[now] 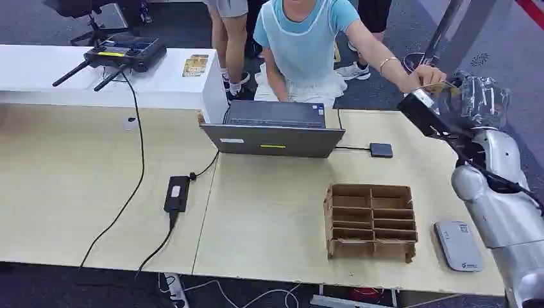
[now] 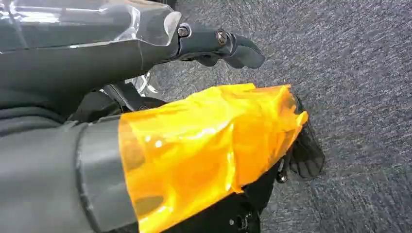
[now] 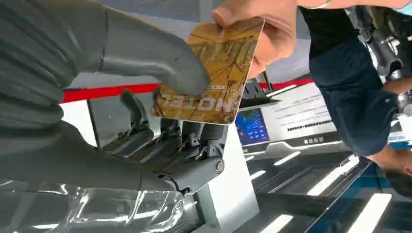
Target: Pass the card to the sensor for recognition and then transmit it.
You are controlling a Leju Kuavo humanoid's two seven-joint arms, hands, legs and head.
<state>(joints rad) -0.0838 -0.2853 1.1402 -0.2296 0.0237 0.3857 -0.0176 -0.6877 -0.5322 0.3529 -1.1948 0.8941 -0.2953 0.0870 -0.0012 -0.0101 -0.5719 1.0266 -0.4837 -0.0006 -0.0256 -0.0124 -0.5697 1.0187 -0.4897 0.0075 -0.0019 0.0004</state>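
The left hand [image 2: 228, 46] hangs over grey carpet, fingers open, holding nothing. At the head view's right edge the right hand [image 1: 478, 102] is raised; the card [image 3: 214, 73] is pinched by its thumb while a person's hand [image 3: 265, 29] also grips it. The grip should be firmed before the card is carried down to the sensor [image 1: 458, 245], lower right.

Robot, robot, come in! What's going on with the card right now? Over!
Right robot hand pinching card, person's hand also gripping it. Left robot hand hanging, holding nothing. Sensor waiting on table, path unblocked.
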